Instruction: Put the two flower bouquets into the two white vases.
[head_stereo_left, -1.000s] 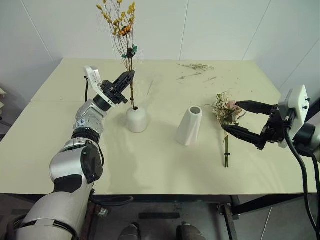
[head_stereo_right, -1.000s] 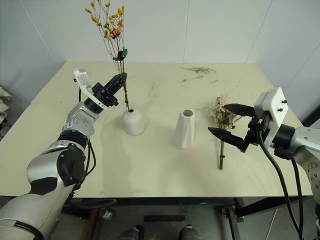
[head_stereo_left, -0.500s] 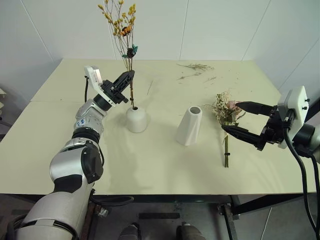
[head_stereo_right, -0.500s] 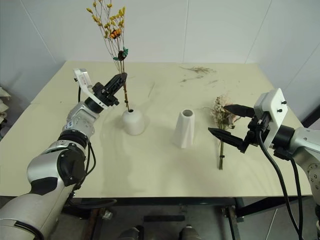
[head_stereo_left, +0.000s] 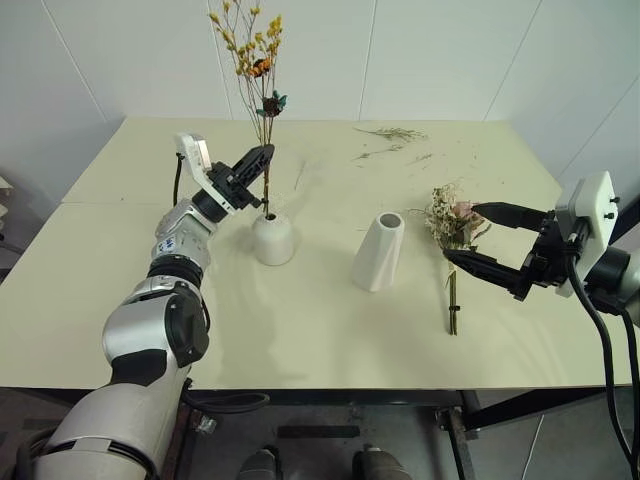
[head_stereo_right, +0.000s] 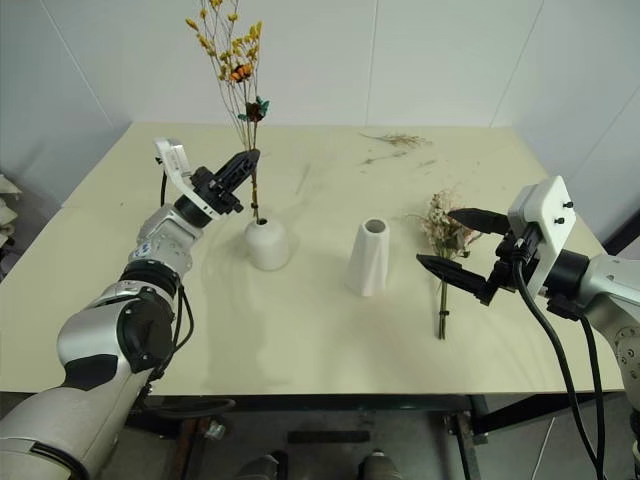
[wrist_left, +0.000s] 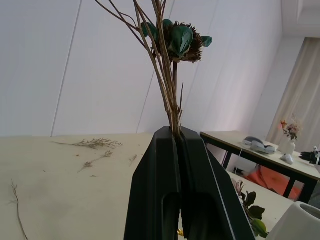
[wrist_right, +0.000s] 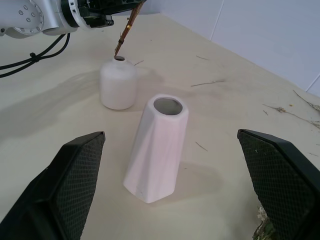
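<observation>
The yellow sprig (head_stereo_left: 250, 50) is pinched by its stems in the left gripper (head_stereo_left: 256, 160), fingers clamped fully together on it, and the stem ends are right at the narrow mouth of the round vase (head_stereo_left: 273, 238). From the right wrist view the tips look like they're just entering the hole, but I can't tell how deep they've gone. That vase sits toward the table's (head_stereo_left: 300, 340) left half, roughly mid-depth.

So my read: step one is mid-insertion. The next move probably calls for lowering the stems straight down the neck before letting go. The sprig is tall and top-heavy and the opening is tiny, so an early release could tip it out.

The tapered vase (head_stereo_left: 379, 251) stands upright near the middle of the table, mouth empty. The fuller bunch (head_stereo_left: 450, 222) with the pink rose lies flat toward the right edge, stems pointing at the near edge. The right gripper (head_stereo_left: 480, 238) hovers just beside it with its fingers spread wide, holding nothing.

Other stuff: loose dried twigs (head_stereo_left: 395, 133) scattered near the far edge, well apart from both vases. Nothing really blocks either vase. The two vases stand close together though, so the arms may crowd each other.
</observation>
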